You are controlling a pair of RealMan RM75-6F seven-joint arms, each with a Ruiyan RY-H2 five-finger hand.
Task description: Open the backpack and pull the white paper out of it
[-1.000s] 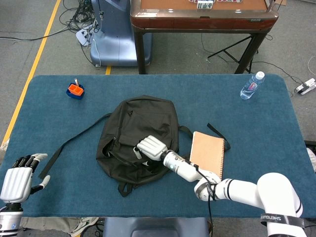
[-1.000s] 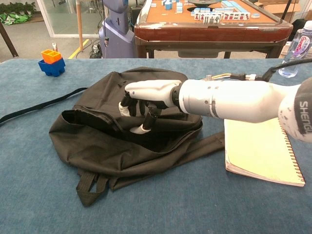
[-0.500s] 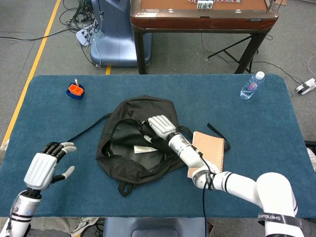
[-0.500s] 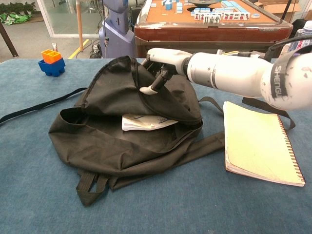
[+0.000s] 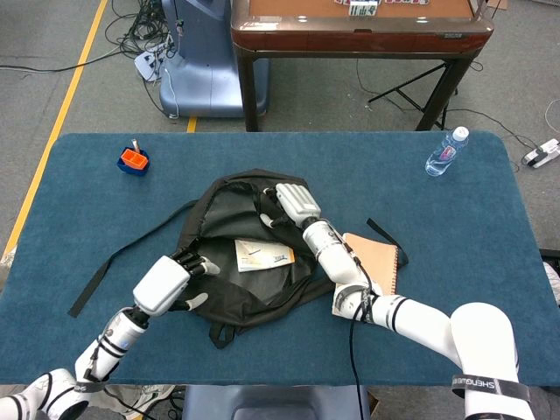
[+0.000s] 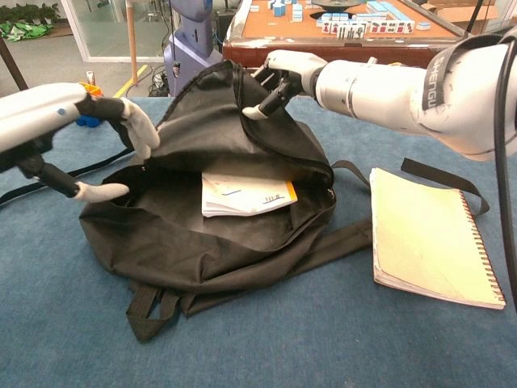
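looks like a robot lab or test room: grey carpet floor, loose cables, yellow floor tape, a mahjong table behind.

Both arms are glossy white shells with rounded segments and dark bands at the joints. The right hand and left hand have white backs, black finger links and pale tips. A thin black cable trails along the right forearm, whose upper shell carries grey lettering

Right robot hand raised (clenched)
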